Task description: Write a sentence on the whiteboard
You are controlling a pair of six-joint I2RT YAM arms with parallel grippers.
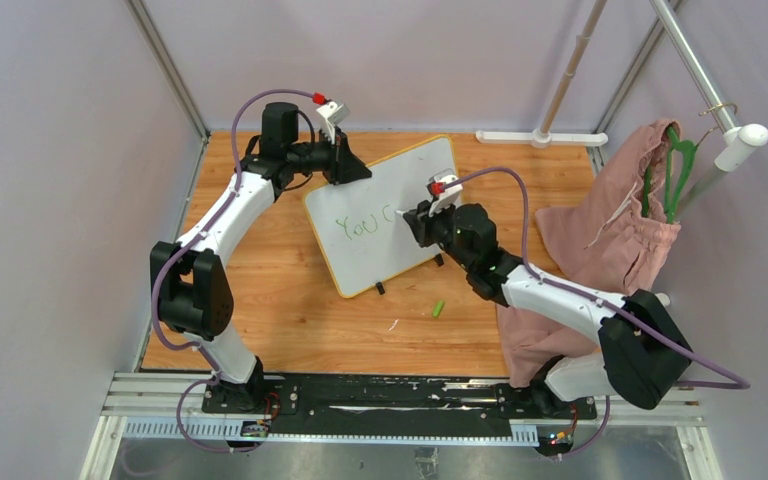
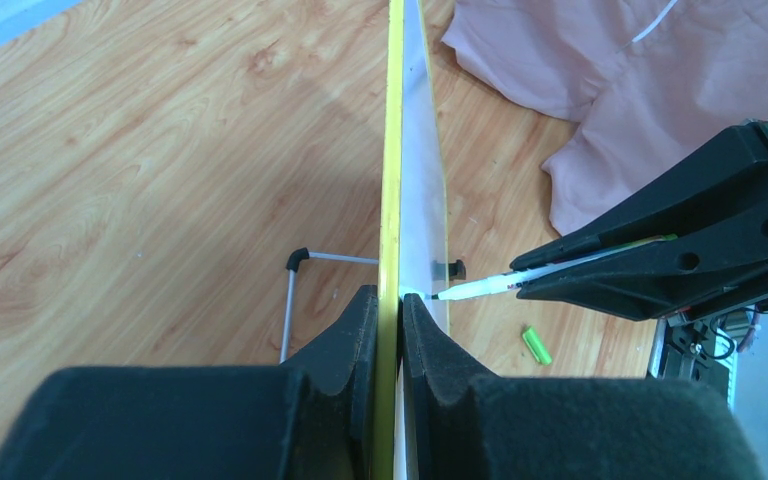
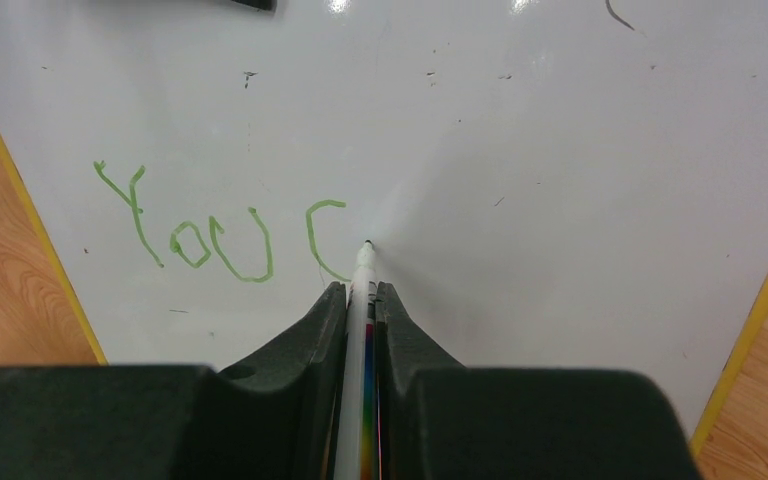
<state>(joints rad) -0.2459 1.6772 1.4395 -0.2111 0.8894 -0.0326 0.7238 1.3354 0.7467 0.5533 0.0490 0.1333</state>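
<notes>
Closest in the right wrist view, the right gripper (image 3: 360, 292) is clamped on a white marker (image 3: 364, 268) at the bottom centre. The marker's tip touches the whiteboard (image 3: 520, 150) just right of the last letter. The sentence (image 3: 222, 232) reads only "You C" in green, at the left-centre of that frame. At the bottom centre of the left wrist view, the left gripper (image 2: 388, 300) pinches the board's yellow rim, and the board runs edge-on up the frame. From above, the board sits at the centre of the wooden table (image 1: 290, 320), between the two arms. A small green cap (image 1: 439, 308) lies on the wood just below the board's lower right corner. Pink cloth (image 1: 610, 235) drapes at the right, with a green hanger (image 1: 675, 170) above it.
</notes>
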